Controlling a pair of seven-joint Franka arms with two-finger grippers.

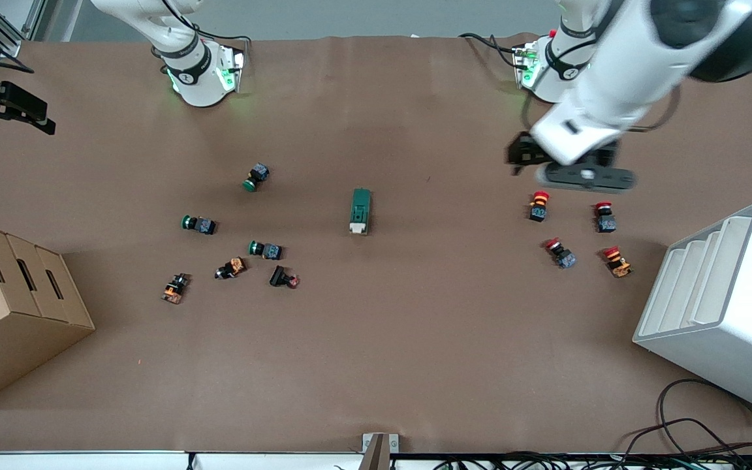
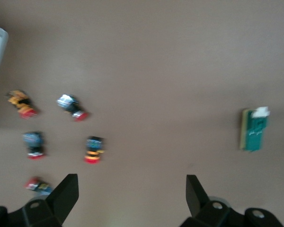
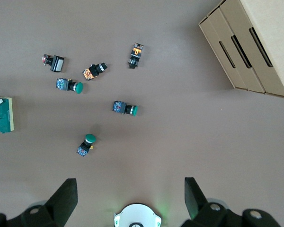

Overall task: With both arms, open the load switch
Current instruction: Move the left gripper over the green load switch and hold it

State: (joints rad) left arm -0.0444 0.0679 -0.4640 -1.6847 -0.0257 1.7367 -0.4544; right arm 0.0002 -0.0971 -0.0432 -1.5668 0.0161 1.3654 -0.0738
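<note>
The load switch point(image 1: 360, 211) is a dark green block with a white lever at its end nearer the front camera. It lies flat near the middle of the table, alone. It also shows in the left wrist view point(image 2: 254, 130) and at the edge of the right wrist view point(image 3: 2, 116). My left gripper point(image 1: 583, 176) hangs open and empty over the table between its base and the red-capped buttons, well off toward the left arm's end from the switch. My right gripper point(image 3: 130, 187) is open and empty, high above its own base point(image 3: 137, 217).
Green-capped buttons point(image 1: 257, 176) and orange-bodied ones point(image 1: 231, 267) lie scattered toward the right arm's end. Red-capped buttons point(image 1: 538, 205) lie toward the left arm's end. A cardboard box point(image 1: 10, 307) and a white rack point(image 1: 722, 300) stand at the table's two ends.
</note>
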